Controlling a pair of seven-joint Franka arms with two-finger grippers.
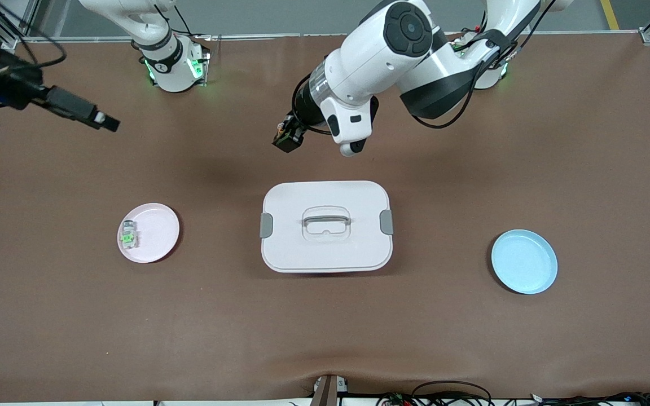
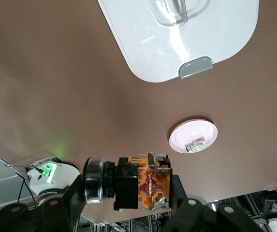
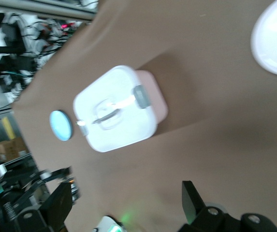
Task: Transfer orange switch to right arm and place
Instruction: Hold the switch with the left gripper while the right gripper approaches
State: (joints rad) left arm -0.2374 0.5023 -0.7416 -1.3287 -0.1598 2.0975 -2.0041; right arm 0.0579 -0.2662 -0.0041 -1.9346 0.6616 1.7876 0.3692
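front view first: left gripper (image 1: 286,141) hanging over bare table, between the two arm bases and the white lidded box (image 1: 325,226), clamped on the orange switch (image 1: 284,134). right gripper (image 1: 102,121) up at the right arm's end of the table, well apart from the switch, pointing roughly toward the middle. so the whole handover comes down to that gap: switch sits out toward the left arm's end from the right gripper, with nothing in between but open brown table (image 1: 471,338). pink plate (image 1: 158,232) with a pale block with green marks (image 1: 128,234) on its rim area sits near the right arm's end, blue plate (image 1: 524,261) toward the left arm's end, empty.

left wrist view: fingers shut on the switch, orange face showing, black body and a round silver-ringed end against the left finger. looks like the long axis runs across the fingers, so probably the stretch between the fingers is what the other gripper can take. box and pink plate visible below.

right wrist view: right gripper's fingers (image 3: 61,200) spread wide, nothing between them. box and blue plate in sight, left gripper with the switch partly visible at the lower left. guessing the right arm needs to swing in and line up with that stretch before closing.
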